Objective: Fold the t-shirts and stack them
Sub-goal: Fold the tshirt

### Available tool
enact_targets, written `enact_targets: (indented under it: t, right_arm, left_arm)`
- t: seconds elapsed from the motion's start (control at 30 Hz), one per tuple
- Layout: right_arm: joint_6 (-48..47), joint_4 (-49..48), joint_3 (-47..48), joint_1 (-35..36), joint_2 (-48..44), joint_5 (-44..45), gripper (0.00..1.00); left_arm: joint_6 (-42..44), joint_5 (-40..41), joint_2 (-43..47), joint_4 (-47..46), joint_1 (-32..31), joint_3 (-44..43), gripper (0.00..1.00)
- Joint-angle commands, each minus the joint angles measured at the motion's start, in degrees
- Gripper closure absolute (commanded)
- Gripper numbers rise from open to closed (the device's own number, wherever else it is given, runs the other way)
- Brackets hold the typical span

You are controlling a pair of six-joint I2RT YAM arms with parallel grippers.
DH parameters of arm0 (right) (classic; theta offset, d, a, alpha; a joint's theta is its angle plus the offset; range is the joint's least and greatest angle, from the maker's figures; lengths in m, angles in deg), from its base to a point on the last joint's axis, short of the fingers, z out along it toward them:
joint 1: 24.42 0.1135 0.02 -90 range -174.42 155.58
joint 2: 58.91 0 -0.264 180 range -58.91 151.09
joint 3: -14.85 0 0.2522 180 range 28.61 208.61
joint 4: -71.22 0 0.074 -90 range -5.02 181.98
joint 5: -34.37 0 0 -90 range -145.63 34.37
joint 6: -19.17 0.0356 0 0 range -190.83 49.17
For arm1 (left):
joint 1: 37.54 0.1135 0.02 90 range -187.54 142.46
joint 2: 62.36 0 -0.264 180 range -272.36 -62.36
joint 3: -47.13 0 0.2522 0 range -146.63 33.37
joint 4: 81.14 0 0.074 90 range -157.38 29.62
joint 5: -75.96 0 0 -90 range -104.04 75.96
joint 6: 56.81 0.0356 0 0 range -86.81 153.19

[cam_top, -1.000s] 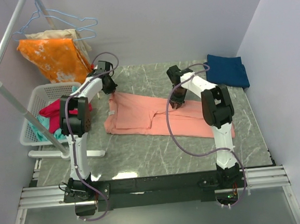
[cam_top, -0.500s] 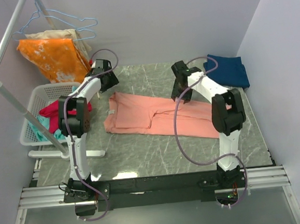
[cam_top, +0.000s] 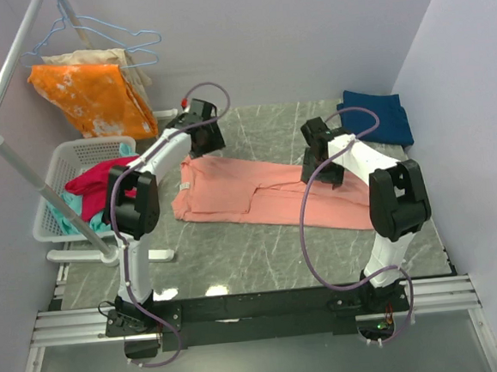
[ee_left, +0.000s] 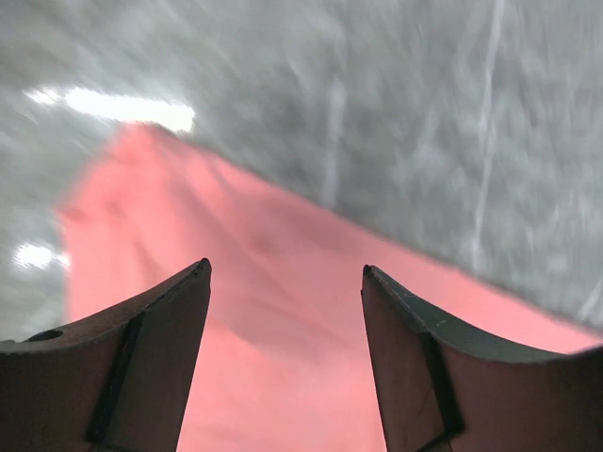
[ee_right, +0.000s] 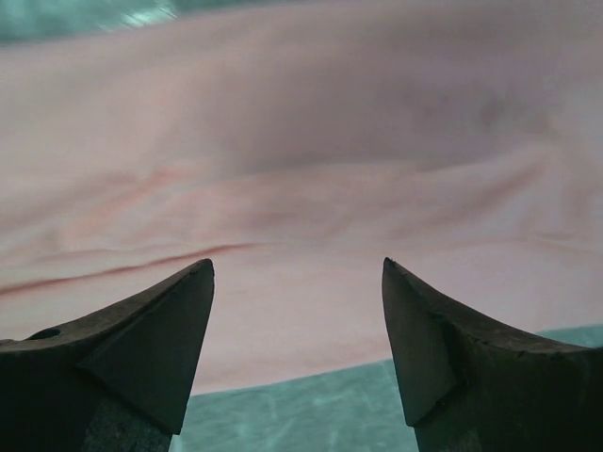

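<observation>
A salmon-pink t-shirt lies folded lengthwise across the marble table, running from the left middle down to the right. A dark navy t-shirt sits folded at the back right corner. My left gripper hovers over the pink shirt's far left end, jaws open and empty; its wrist view shows the pink t-shirt below the left gripper. My right gripper hangs open above the shirt's right half. In the right wrist view, the pink t-shirt and some of the table top show between the right gripper fingers.
A white laundry basket with a magenta-red garment stands left of the table. An orange white-blotched cloth hangs from a rack pole at the back left. The table's front edge meets the black rail.
Both grippers let go of the pink shirt and opened. The left gripper moved right along the shirt's far edge; the right gripper moved right and toward the front.
</observation>
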Motion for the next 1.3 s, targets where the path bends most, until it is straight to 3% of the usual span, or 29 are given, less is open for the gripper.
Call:
enact_targets:
  t: [0.0,0.27,0.43,0.7,1.27]
  right_arm:
    - [-2.18,-3.62,-5.55,-2.62,-5.63,-0.4,0.21]
    - [-3.24,-6.71,-8.65,-4.03,-5.29,-4.87,0.21]
    - [-3.41,-7.58,-10.58,-3.16,-5.98,-9.36,0.21]
    - [-3.32,-6.71,-11.9,-0.87,-5.37,-9.19,0.22]
    - [-1.83,-3.98,-11.64,5.99,-2.47,-10.24,0.22]
  left_arm:
    - [-3.34,-2.26,2.51,2.3,-1.59,3.24,0.3]
    - [-7.47,1.77,-2.49,5.72,-1.86,-1.4,0.31]
    - [-9.23,6.79,-6.01,12.58,-2.56,-6.25,0.32]
    - [-10.55,8.37,-7.77,13.63,-2.56,-6.95,0.32]
    - [-10.2,12.68,-22.01,20.23,-2.3,-24.0,0.33]
